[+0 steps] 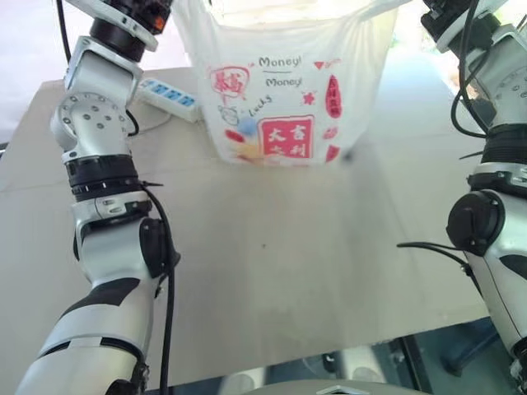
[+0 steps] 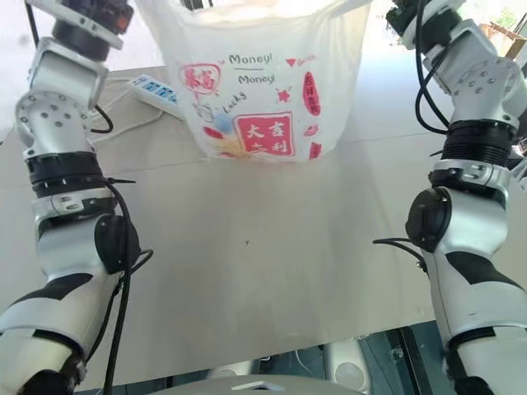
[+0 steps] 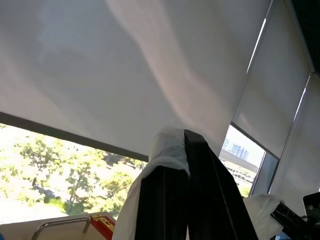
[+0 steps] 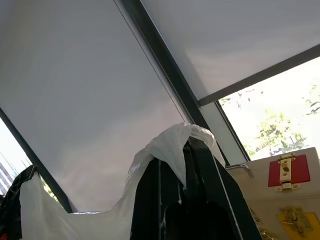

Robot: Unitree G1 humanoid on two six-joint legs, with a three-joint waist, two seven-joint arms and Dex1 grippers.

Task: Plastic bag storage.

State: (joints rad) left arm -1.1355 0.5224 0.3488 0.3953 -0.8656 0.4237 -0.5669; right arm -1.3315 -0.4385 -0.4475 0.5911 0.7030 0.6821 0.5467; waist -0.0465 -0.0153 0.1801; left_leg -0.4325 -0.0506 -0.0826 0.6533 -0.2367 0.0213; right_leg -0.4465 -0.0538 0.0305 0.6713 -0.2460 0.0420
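Crinkled translucent white plastic bag with red printed marks (image 1: 280, 90) hangs above the pale tabletop (image 1: 288, 263), spread wide between both raised arms. Left gripper (image 3: 186, 150) clenched on one top corner of film, right gripper (image 4: 187, 150) on the other — likely to stretch it flat for folding. White power strip (image 1: 169, 96) lies behind.
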